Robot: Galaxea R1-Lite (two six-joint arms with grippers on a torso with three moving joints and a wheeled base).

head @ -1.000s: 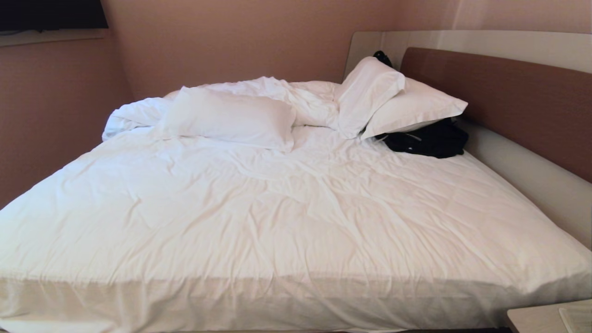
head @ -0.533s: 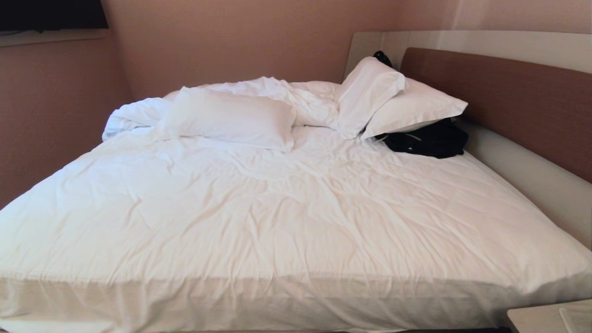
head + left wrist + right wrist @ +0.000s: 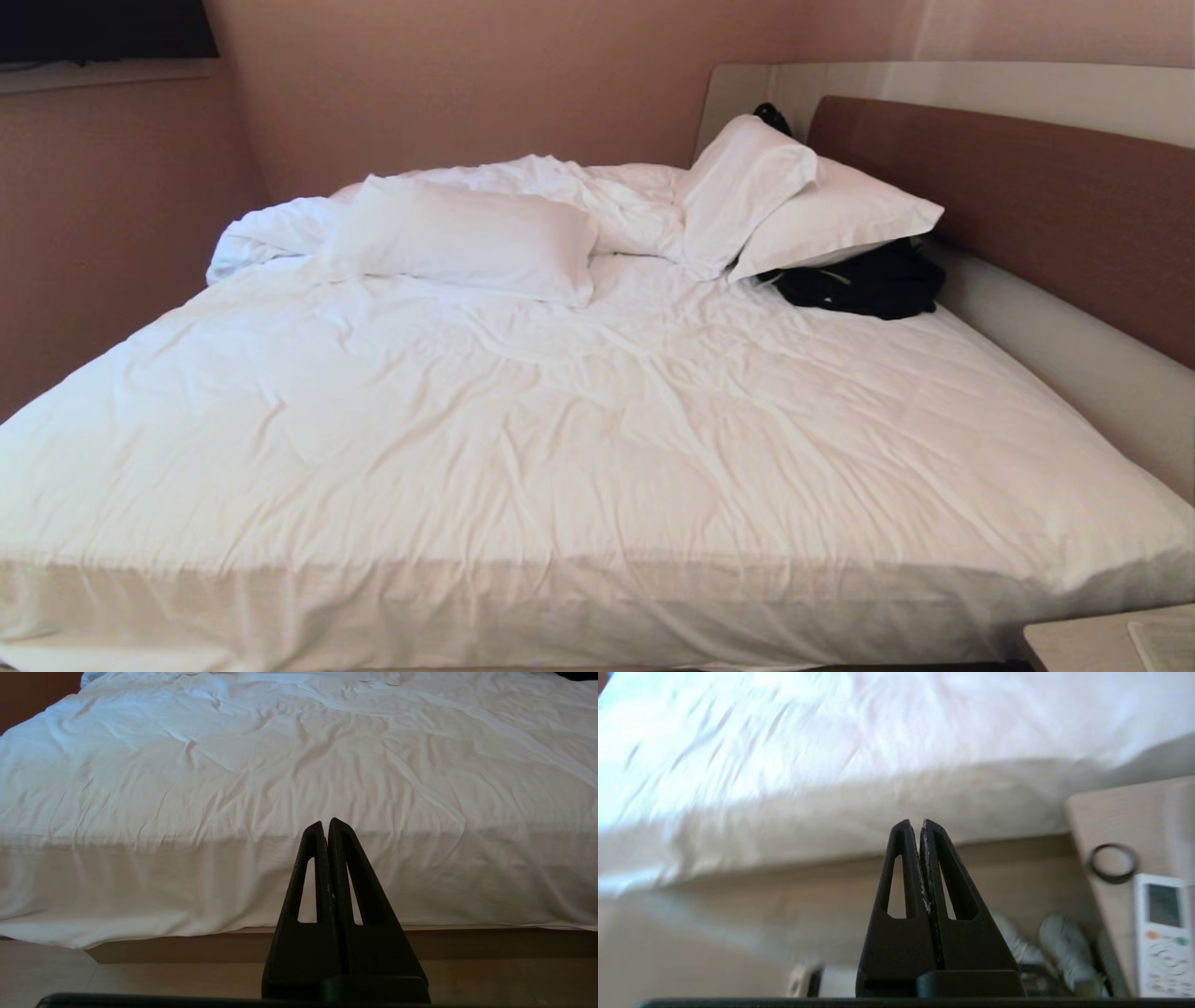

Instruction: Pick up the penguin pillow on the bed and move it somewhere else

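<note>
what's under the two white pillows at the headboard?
A black bag-like item sticks out from under the two stacked white pillows, lying on the bed. How far it continues beneath them is hidden. No penguin pillow shows.

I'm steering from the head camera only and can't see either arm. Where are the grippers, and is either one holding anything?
Observer: The left gripper has its jaws shut on nothing and points at the near side of the bed.
Operator: And the right one?
Observer: The right gripper is shut and empty too, low by the bed's edge, beside the bedside table.
Operator: What's on that table?
Observer: A white remote control and a dark ring lie on it.
</note>
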